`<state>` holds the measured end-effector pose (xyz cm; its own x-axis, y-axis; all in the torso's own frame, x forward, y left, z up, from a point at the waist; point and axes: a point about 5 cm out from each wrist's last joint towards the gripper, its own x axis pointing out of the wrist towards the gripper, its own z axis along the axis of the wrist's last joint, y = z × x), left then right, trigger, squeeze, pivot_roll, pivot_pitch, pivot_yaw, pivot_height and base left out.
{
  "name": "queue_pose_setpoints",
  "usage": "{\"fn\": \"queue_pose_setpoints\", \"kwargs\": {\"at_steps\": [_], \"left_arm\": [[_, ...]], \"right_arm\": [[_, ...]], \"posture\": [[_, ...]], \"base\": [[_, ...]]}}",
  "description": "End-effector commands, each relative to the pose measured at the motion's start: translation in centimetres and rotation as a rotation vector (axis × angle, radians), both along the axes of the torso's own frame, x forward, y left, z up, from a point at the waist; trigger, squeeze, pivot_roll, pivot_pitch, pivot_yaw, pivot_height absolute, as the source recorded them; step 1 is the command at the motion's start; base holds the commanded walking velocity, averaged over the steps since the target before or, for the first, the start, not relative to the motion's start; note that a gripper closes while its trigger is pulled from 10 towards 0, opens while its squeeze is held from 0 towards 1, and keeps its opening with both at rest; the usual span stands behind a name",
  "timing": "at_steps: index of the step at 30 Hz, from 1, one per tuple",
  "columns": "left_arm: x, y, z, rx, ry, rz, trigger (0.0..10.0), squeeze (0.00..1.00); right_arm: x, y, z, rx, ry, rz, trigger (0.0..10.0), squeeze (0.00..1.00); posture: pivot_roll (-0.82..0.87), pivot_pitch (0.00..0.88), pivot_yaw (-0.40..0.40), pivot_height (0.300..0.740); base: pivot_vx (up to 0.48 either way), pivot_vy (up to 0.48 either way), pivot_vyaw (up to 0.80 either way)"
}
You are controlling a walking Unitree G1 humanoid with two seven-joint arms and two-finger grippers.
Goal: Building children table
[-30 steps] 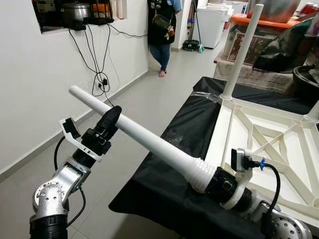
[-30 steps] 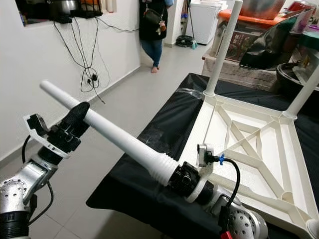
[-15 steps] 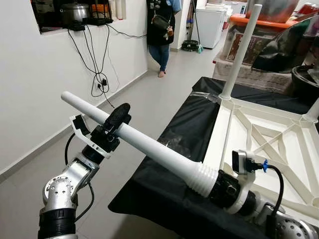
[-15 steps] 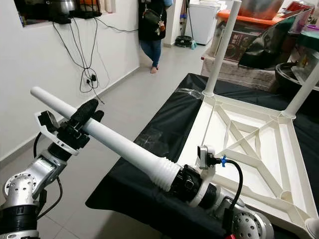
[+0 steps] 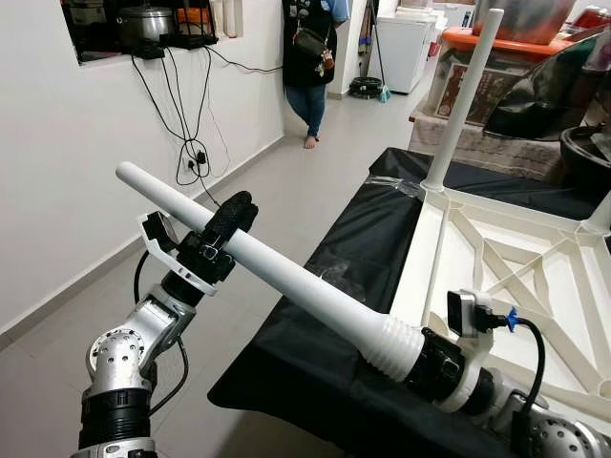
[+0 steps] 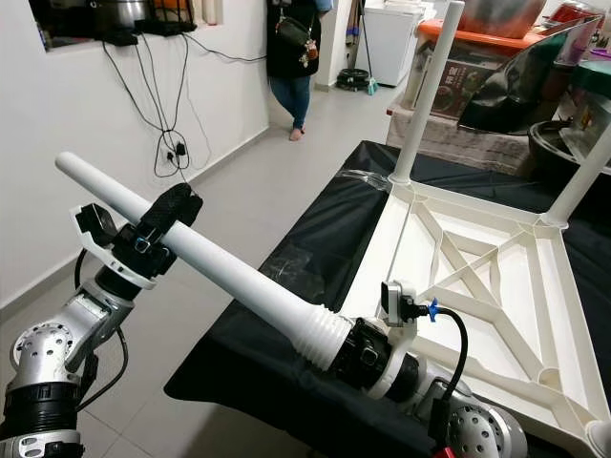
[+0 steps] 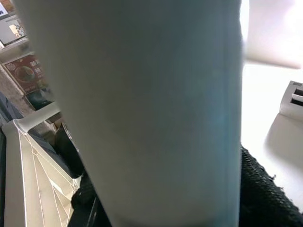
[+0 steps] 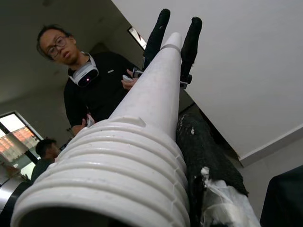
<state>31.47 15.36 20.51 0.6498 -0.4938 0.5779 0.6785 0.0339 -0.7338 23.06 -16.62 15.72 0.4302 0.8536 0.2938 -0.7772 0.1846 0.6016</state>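
Table leg (image 5: 286,277): one, clamped by left pincer (image 5: 229,221), right pincer (image 5: 434,363).

My two head cameras look forward and down along the white table leg (image 5: 286,277), sharing it. My left wrist camera sits pressed against it; my right one looks up along it from its ribbed end.

Low surface draped in a black cloth (image 5: 334,286) over a pale tiled floor (image 5: 258,200), white plastic table top (image 6: 477,277) laid upside down on the cloth, ribbed underside up, two white legs (image 6: 425,91) seen standing upright at its far corners
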Motion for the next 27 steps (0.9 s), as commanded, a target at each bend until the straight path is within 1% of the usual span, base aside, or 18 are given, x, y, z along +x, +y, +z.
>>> {"fn": "queue_pose_setpoints", "kwargs": {"at_steps": [1,4,5,11,12,13,14,15,16,25,27], "left_arm": [[-0.1,-0.9,0.9,0.016,-0.035,-0.031,0.0,0.00],[-0.3,-1.1,1.1,0.014,-0.037,-0.043,0.0,0.00],[-0.5,-1.3,1.0,0.017,-0.029,-0.053,1.2,0.00],[-0.6,-1.5,0.9,0.020,-0.016,-0.066,1.2,0.00],[-0.7,-1.6,0.8,0.016,-0.010,-0.068,10.0,0.00],[-0.7,-1.7,0.7,0.015,-0.002,-0.066,10.0,0.00],[-0.7,-1.7,0.7,0.015,-0.002,-0.066,10.0,0.00],[-0.7,-1.8,0.6,0.016,0.004,-0.063,10.0,0.00],[-0.7,-1.9,0.6,0.022,0.006,-0.056,10.0,0.00],[-0.2,-1.6,0.6,0.055,0.008,-0.009,10.0,0.00],[0.1,-0.9,1.0,0.064,-0.001,0.023,10.0,0.00]], "right_arm": [[0.3,0.4,-0.4,-0.030,0.012,-0.005,0.0,0.00],[0.7,0.3,-0.4,-0.051,0.003,-0.017,0.0,0.00],[1.0,0.3,-0.4,-0.061,-0.004,-0.022,0.0,0.00],[1.3,0.2,-0.3,-0.072,-0.013,-0.027,0.0,0.00],[1.8,0.1,-0.5,-0.107,0.000,-0.064,0.0,0.00],[2.4,-0.1,-0.9,-0.152,0.023,-0.106,10.0,0.00],[2.4,-0.1,-0.9,-0.152,0.023,-0.106,10.0,0.00],[2.6,-0.2,-1.2,-0.179,0.030,-0.124,10.0,0.75],[2.7,-0.2,-1.2,-0.186,0.036,-0.129,10.0,1.00],[2.3,-0.6,-1.2,-0.185,0.039,-0.110,10.0,1.00],[1.7,-1.9,-1.7,-0.230,0.048,-0.110,10.0,1.00]], "posture": [[0.00,0.000,-0.061,0.740],[0.02,0.000,-0.065,0.740],[0.02,0.000,-0.066,0.740],[0.02,0.000,-0.066,0.740],[0.01,0.000,-0.077,0.740],[0.01,0.000,-0.077,0.740],[0.01,0.000,-0.077,0.740],[0.01,0.000,-0.078,0.740],[0.01,0.000,-0.079,0.740],[0.00,0.000,-0.079,0.740],[0.00,0.000,-0.080,0.740]], "base": [[0.000,0.000,0.00],[0.000,0.000,0.00],[0.000,0.000,0.00],[0.000,0.000,0.00],[0.000,0.000,0.00],[0.000,0.000,0.00],[0.000,0.000,0.00],[0.000,0.000,0.00],[0.000,0.000,0.00],[0.000,0.000,0.00],[0.000,0.000,0.00]]}}
